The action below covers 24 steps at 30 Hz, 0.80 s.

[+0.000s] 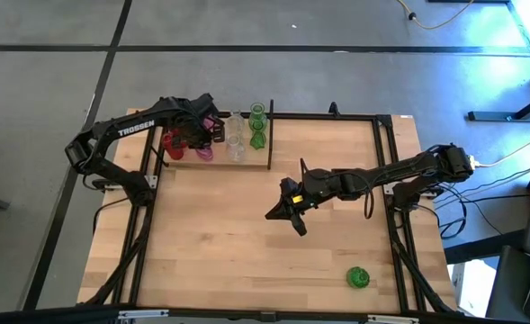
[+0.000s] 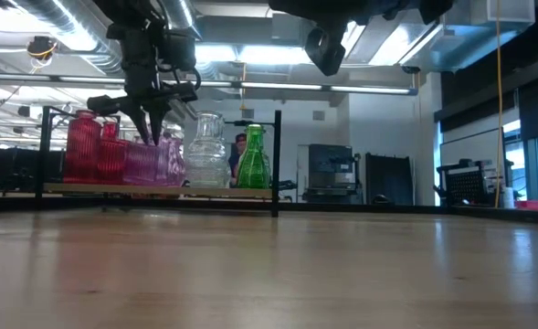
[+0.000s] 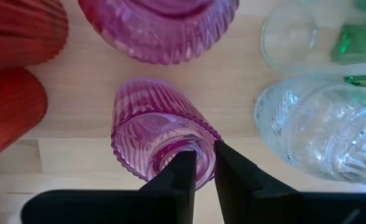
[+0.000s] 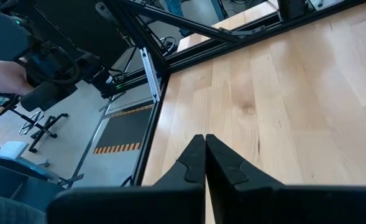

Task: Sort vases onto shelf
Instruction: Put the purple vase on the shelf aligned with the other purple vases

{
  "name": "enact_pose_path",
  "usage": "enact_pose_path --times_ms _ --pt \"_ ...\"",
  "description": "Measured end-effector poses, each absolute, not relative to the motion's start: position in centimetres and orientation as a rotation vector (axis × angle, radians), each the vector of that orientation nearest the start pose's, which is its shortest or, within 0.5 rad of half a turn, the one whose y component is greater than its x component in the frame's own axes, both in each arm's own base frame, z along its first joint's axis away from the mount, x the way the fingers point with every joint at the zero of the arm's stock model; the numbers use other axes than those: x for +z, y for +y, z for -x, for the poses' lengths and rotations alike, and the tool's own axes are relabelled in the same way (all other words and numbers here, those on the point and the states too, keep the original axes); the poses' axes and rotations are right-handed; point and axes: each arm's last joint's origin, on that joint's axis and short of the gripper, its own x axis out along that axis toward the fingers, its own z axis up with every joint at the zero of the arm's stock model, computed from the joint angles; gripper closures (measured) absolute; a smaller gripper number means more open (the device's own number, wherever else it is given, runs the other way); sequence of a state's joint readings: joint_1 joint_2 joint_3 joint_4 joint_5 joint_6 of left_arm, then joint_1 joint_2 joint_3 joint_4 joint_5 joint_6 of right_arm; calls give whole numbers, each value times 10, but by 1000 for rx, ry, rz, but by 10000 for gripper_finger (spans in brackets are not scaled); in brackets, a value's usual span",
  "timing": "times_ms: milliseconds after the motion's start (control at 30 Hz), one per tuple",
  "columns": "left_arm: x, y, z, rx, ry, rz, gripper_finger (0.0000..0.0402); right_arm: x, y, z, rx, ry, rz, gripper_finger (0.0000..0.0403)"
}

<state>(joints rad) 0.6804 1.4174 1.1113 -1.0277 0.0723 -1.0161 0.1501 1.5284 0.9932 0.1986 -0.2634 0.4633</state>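
left hand (image 3: 199,163) pinches pink vase (image 3: 160,138) rim.

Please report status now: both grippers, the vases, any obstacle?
Left gripper pinching rim of ribbed pink glass vase on wooden shelf. Right gripper shut, empty, mid-table. One green vase unsorted. No obstacle.

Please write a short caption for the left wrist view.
Left gripper pinching the rim of a pink vase on the shelf.
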Motion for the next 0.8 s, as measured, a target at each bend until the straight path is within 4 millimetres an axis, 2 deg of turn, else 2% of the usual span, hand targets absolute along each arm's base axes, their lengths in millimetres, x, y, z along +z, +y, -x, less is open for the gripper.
enact_pose_path --times_ms 800 --pt "254 158 -200 1141 924 1293 359 262 58 -336 323 427 -471 403"
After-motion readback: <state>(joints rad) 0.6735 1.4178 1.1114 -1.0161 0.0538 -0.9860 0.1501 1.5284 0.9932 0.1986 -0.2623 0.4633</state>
